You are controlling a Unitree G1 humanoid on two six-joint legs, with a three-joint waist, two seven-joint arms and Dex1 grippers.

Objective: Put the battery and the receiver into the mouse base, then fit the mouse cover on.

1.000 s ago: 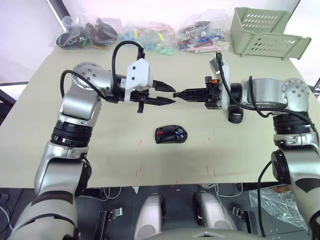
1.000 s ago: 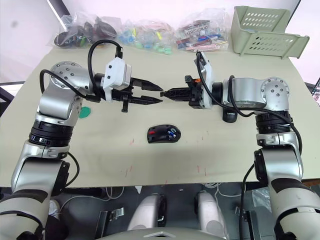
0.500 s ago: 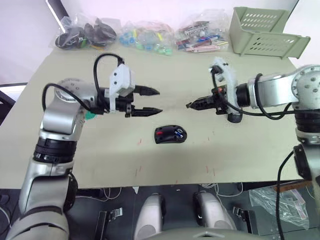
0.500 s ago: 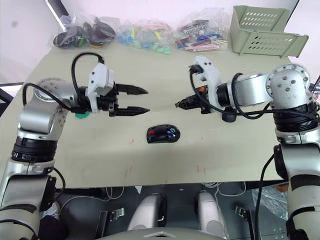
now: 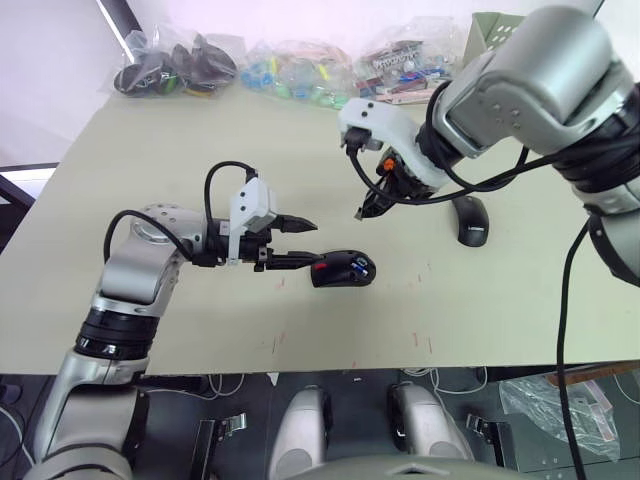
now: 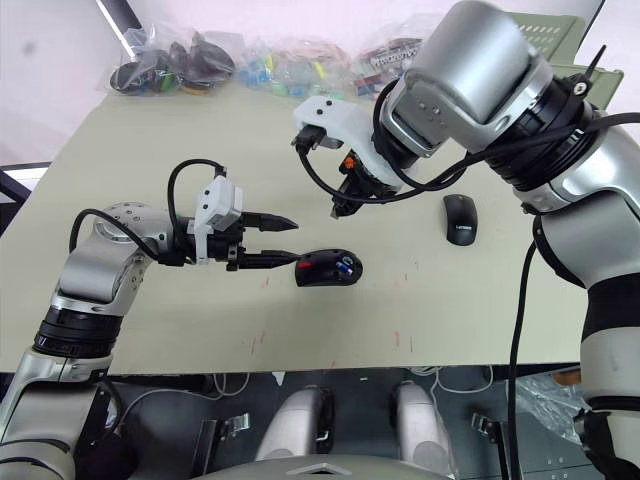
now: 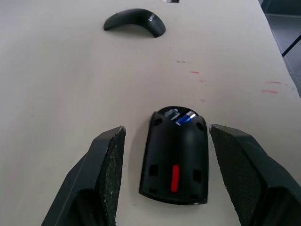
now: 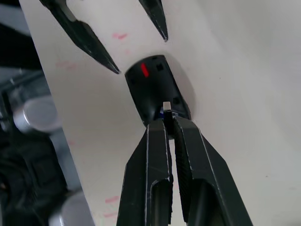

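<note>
The mouse base (image 5: 342, 270) lies on the table's middle, black with red inside. The blue battery (image 7: 186, 117) lies in its compartment. My left gripper (image 5: 312, 243) is open at the base's left end, and its fingers (image 7: 107, 162) flank the base with gaps on both sides. My right gripper (image 5: 361, 214) hangs above the base, pointing down at it. It is shut on the receiver (image 8: 166, 107), a tiny dark stub with a pale end sticking out past the tips. The mouse cover (image 5: 470, 220), a smooth black shell, rests on the table to the right.
Clear bags of small parts (image 5: 300, 72) and a bag of dark items (image 5: 170, 66) line the table's far edge. A pale green basket (image 5: 488, 30) stands at the back right, mostly behind my right arm. Small red marks (image 5: 280, 340) dot the table near the front edge.
My right arm has turned its gripper to point down, holding the receiver above the mouse base. My left gripper has dropped and moved toward me to straddle the base's left end.
</note>
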